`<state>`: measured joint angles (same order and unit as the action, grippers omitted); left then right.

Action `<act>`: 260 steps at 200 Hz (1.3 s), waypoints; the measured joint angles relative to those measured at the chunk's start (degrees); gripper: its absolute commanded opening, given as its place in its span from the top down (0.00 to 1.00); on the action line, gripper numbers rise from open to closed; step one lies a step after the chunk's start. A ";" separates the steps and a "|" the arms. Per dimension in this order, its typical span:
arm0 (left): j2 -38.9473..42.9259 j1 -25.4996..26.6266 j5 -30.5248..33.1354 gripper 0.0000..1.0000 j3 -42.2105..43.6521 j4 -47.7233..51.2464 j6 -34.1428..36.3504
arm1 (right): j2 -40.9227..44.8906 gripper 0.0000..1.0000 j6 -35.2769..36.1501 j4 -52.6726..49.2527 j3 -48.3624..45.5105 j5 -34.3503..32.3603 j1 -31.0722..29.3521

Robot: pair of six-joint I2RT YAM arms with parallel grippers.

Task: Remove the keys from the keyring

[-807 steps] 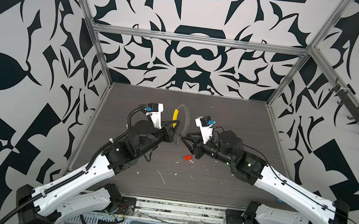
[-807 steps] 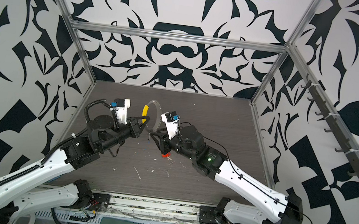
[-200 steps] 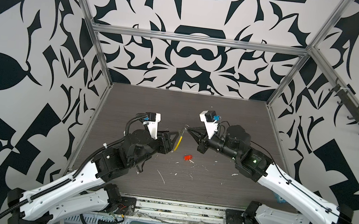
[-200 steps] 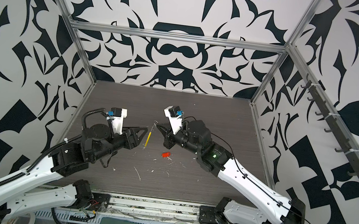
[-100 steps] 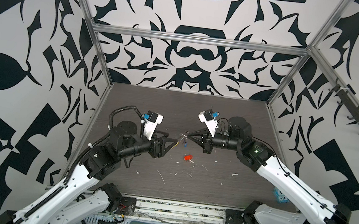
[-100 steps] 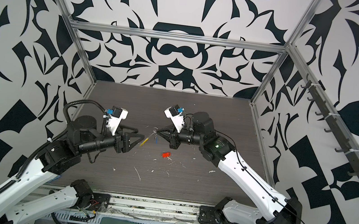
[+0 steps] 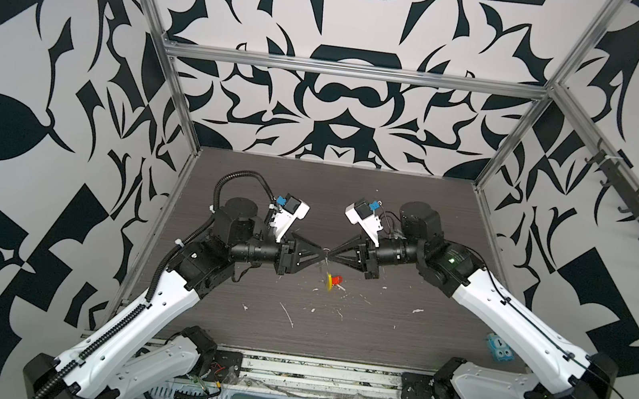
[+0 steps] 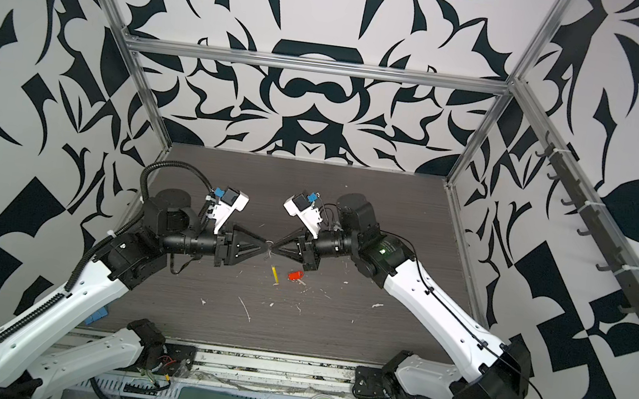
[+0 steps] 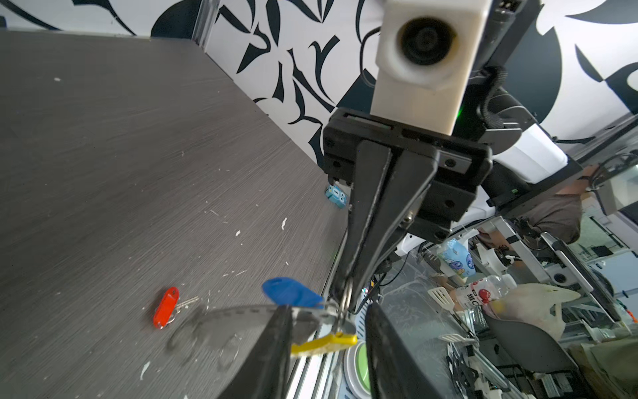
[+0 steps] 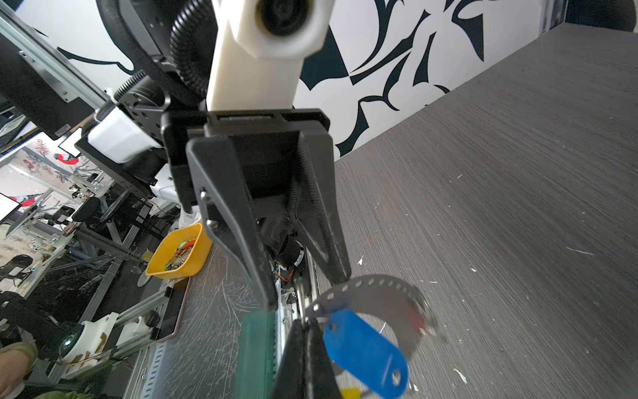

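Tabletop [image 7: 390, 218] was dark grey with white scraps [image 7: 289, 315] on it, and black-and-white patterned walls [image 7: 341, 119] stood on three sides. Above its middle my right gripper [image 7: 335, 254] was closed tight on the keyring [image 10: 379, 286], and the blue key [image 9: 290, 293] hung from it. My left gripper [image 7: 317, 254] met it tip to tip, jaws partly apart, one on each side of the keyring. The red key [image 9: 165, 307] lay loose on the tabletop.
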<state>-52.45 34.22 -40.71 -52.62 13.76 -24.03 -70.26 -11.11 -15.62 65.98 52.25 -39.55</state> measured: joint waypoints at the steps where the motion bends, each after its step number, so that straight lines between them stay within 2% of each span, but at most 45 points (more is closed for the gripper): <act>1: 0.00 0.00 -0.02 0.66 0.00 -0.02 -0.07 | 0.00 1.00 0.02 -0.02 0.07 0.02 0.00; 62: 0.13 -0.04 -1.11 0.80 0.00 -1.97 -0.13 | -1.90 1.00 0.68 -1.66 2.01 1.16 0.07; 114: 0.31 -0.09 -1.07 0.83 0.09 -4.63 -0.70 | -2.19 1.00 0.76 -2.67 2.45 1.55 0.07; 141: 0.31 -0.09 -1.16 0.77 0.28 -5.86 -1.64 | -2.19 1.00 0.76 -2.71 2.58 1.53 0.07; 164: 0.28 -0.09 -1.57 0.76 0.28 -6.19 -2.08 | -2.19 1.00 0.76 -2.84 2.64 1.42 0.07; 224: 0.15 -0.11 -1.92 0.84 0.70 -7.13 -3.02 | -2.14 1.00 0.63 -2.84 2.67 1.31 0.07; 238: 0.15 -0.13 -1.75 0.80 0.70 -7.19 -2.97 | -2.03 1.00 0.57 -2.82 2.67 1.31 0.07; 250: 0.17 -0.13 -1.53 0.68 0.70 -7.37 -2.71 | -1.90 1.00 0.57 -2.82 2.69 1.29 0.07; 260: 0.28 -0.13 -1.16 0.66 0.79 -7.48 -3.21 | -1.79 1.00 0.57 -2.82 2.71 1.25 0.07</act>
<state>-52.16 34.09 -41.87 -51.83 6.28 -27.24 -72.05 -10.55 -18.44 68.69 53.49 -39.48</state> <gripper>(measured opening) 0.313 0.045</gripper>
